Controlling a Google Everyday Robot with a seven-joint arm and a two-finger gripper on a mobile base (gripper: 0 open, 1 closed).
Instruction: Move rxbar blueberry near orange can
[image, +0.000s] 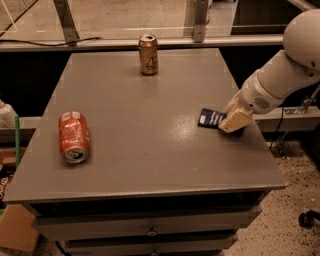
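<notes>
Gripper (234, 121) is low over the right edge of the grey table (150, 170), down on the right end of the rxbar blueberry (211, 118). Whether it's open or clamped on the bar, can't tell. The bar lies flat on the tabletop with its left part sticking out from under the gripper. Orange can (148, 55) stands upright at the far edge, about mid-width, well apart from the bar. A red-orange can (74, 136) lies on its side near the left edge, opening toward the camera.
</notes>
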